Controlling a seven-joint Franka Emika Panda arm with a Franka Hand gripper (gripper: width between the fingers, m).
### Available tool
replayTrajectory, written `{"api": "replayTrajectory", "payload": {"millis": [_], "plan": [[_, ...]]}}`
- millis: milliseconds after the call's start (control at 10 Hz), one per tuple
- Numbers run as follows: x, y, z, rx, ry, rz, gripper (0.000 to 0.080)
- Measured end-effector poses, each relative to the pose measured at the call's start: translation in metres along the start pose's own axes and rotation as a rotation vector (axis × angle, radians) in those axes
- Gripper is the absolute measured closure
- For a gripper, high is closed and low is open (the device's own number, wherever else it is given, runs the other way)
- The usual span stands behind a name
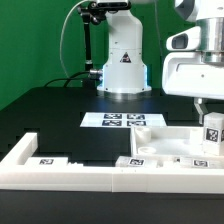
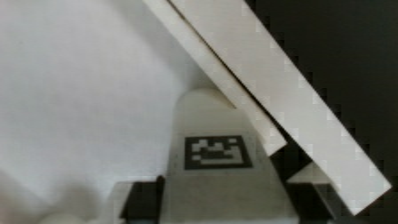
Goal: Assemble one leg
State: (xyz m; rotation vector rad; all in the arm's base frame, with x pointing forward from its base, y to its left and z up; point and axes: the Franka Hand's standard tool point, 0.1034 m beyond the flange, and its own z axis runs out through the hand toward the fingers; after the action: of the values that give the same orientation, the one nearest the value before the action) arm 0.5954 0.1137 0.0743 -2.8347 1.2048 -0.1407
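Observation:
My gripper [image 1: 207, 116] hangs at the exterior view's right and is shut on the leg [image 1: 212, 134], a short white post with black-and-white tags. It holds the leg upright over the wide flat white panel [image 1: 160, 146], with the leg's lower end close to the panel. I cannot tell if they touch. In the wrist view the leg [image 2: 215, 150] sits between the two black fingers [image 2: 146, 202] of my gripper [image 2: 222, 202], its tag facing the camera. The panel's raised edge [image 2: 267, 85] runs diagonally past the leg.
The marker board [image 1: 122, 121] lies flat mid-table in front of the robot base [image 1: 123, 65]. A long white rail [image 1: 60, 166] runs along the front, with a side arm running back at the exterior view's left. Dark table surface lies at the left.

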Motion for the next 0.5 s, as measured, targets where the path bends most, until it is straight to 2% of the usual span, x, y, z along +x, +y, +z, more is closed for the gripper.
{"api": "replayTrajectory", "payload": {"millis": [100,200,300,400,500], "plan": [[-0.0001,0.0000,0.0003,0.000,0.000,-0.015,0.0417],[0.0004,0.0002,0.0000,0.001,0.001,-0.054,0.0417],[0.0025,0.0017,-0.0025,0.003,0.002,-0.111,0.0242],[0.0012,0.0019,-0.0034,0.002,0.005,-0.182,0.0242],[0.0008,0.0024,-0.0030,0.001,0.018,-0.351,0.0168]]}}
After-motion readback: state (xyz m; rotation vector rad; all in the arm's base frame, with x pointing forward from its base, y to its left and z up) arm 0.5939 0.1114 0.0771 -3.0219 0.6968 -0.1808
